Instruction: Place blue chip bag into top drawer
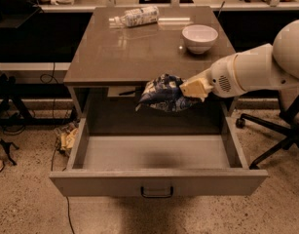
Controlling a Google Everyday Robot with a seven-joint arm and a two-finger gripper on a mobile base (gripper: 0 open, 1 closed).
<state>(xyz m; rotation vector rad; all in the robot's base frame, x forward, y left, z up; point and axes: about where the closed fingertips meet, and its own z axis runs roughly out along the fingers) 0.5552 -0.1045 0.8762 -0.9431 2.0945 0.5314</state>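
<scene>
My gripper [190, 90] comes in from the right on a white arm and is shut on the blue chip bag [163, 94], a crumpled dark-blue foil bag with white markings. The bag hangs in the air in front of the table's front edge, above the back half of the open top drawer [158, 182]. The drawer is pulled out fully, grey inside, with a small dark handle [157, 193] on its front panel. Nothing lies in the drawer.
A white bowl [199, 37] and a clear plastic bottle [134, 17] lying on its side rest on the grey table [115, 52]. An office chair base [273, 140] stands at the right. Cables and debris [66, 138] lie on the floor at the left.
</scene>
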